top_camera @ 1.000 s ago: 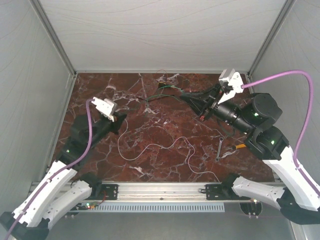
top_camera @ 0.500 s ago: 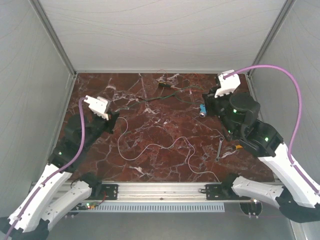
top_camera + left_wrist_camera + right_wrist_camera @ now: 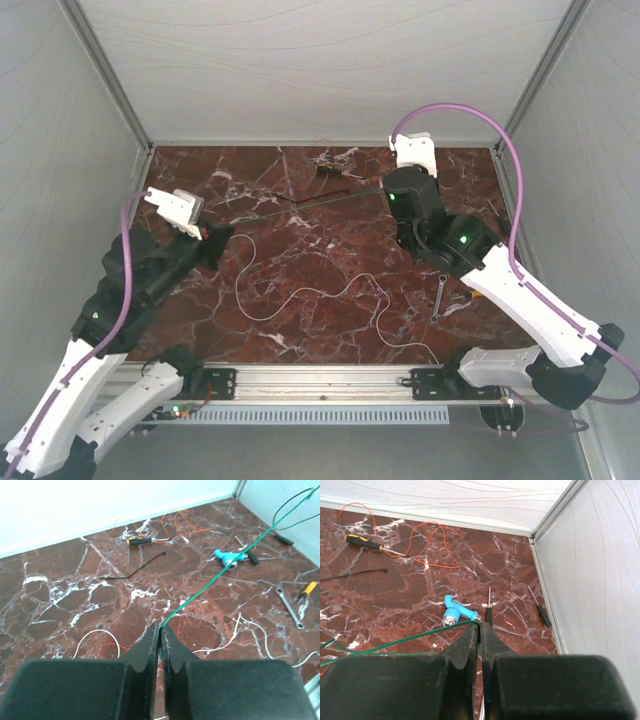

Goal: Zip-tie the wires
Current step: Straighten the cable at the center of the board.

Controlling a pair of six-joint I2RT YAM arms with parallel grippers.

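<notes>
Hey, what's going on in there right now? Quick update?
Both shut: left gripper and right gripper pinch green wire, stretched between them. Loose white wire lying by; zip tie untouched. Nothing blocking seen.

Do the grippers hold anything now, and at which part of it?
Both pinch one thin green wire between shut fingers, the left gripper at one stretch, the right gripper farther along. Its ends are hidden.
</notes>
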